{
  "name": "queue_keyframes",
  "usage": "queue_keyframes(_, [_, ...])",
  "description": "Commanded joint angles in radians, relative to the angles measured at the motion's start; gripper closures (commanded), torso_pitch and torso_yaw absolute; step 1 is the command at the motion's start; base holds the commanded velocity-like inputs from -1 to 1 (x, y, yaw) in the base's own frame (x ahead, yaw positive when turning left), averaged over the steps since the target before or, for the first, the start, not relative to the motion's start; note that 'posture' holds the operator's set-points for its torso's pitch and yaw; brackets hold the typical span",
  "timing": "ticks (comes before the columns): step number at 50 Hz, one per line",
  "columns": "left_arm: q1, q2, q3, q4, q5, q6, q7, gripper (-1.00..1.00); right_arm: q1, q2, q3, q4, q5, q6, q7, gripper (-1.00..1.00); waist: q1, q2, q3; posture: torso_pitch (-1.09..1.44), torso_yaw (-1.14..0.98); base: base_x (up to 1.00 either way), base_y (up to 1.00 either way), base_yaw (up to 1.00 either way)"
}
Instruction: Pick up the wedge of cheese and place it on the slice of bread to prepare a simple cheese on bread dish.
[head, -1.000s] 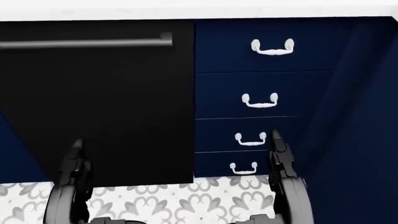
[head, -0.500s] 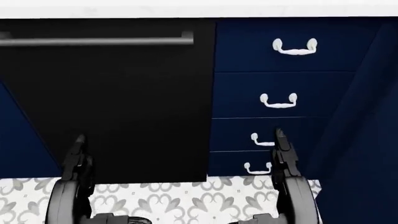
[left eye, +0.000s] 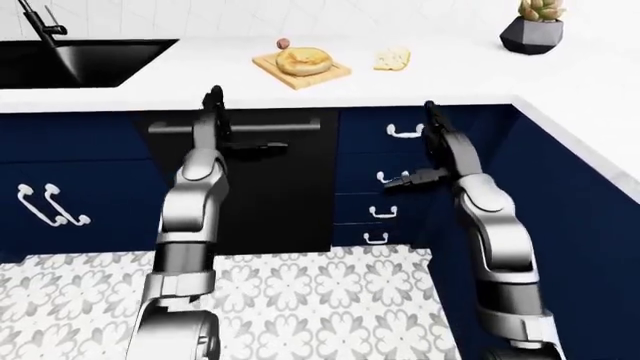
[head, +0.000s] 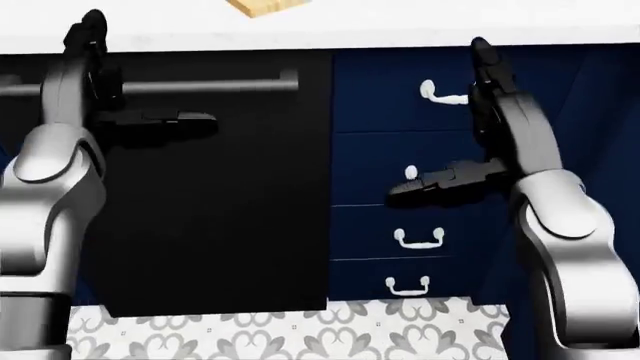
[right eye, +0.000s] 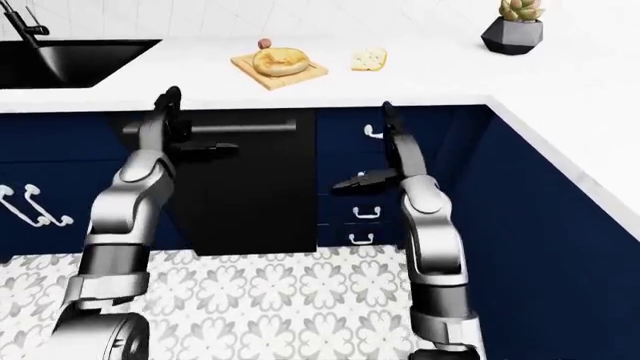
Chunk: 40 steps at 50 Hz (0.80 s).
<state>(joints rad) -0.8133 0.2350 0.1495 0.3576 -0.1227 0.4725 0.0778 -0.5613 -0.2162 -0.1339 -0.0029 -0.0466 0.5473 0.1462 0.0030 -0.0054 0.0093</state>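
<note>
A big white counter (left eye: 430, 79) runs across the top of the left-eye view and turns down the right side. Under it are dark blue cabinets (left eye: 80, 187) and a tall black door (left eye: 270, 187) with a gray bar handle. To the right of the black door is a row of dark blue drawers (left eye: 385, 172) with small white handles. The floor (left eye: 300, 300) has gray and white flower tiles.

A black sink (left eye: 70, 60) with a black tap sits in the counter at the top left. A small plant in a dark pot (left eye: 533, 26) stands at the top right.

Both silver arms reach up toward the counter edge. The left hand (left eye: 215, 124) is in front of the black door, just under the counter edge. Its fingers are spread open and it holds nothing. The right hand (left eye: 432, 142) is in front of the drawers. It is open too, with one finger sticking out to the side, and it holds nothing.

A wooden board (left eye: 300, 67) lies on the counter near the middle. The round slice of bread (left eye: 304, 58) rests on it. The wedge of cheese (left eye: 393, 58) lies on the bare counter just to the right of the board, not touching it. A tiny round brown thing (left eye: 283, 43) sits just above the board.
</note>
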Motion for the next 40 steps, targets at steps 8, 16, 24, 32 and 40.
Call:
queue_keyframes(8, [-0.179,0.037,-0.009,0.151,0.011,-0.068,0.011,-1.00,-0.209,-0.081,-0.018,0.087,-0.001,0.042,0.035,-1.00,-0.001,-0.005,-0.019,0.00,0.00,0.00,0.00,0.00])
queue_keyframes(16, [-0.271,0.049,-0.017,0.173,0.012,-0.014,0.016,-1.00,-0.339,-0.143,-0.031,0.199,0.008,0.057,0.058,-1.00,-0.002,-0.007,-0.011,0.00,0.00,0.00,0.00,0.00])
queue_keyframes(24, [-0.318,0.045,-0.023,0.180,0.023,0.014,0.013,-1.00,-0.373,-0.167,-0.024,0.214,-0.010,0.079,0.071,-1.00,0.001,-0.001,-0.020,0.00,0.00,0.03,0.00,0.00])
queue_keyframes(32, [-0.319,0.039,-0.022,0.162,0.024,0.026,0.014,-1.00,-0.381,-0.173,-0.028,0.202,-0.020,0.095,0.081,-1.00,0.000,0.004,0.002,0.00,0.00,0.12,0.00,0.00])
queue_keyframes(40, [-0.323,0.039,-0.021,0.132,0.023,0.050,0.017,-1.00,-0.391,-0.180,-0.028,0.208,-0.031,0.100,0.092,-1.00,0.004,0.021,0.015,0.00,0.00,0.28,0.00,0.00])
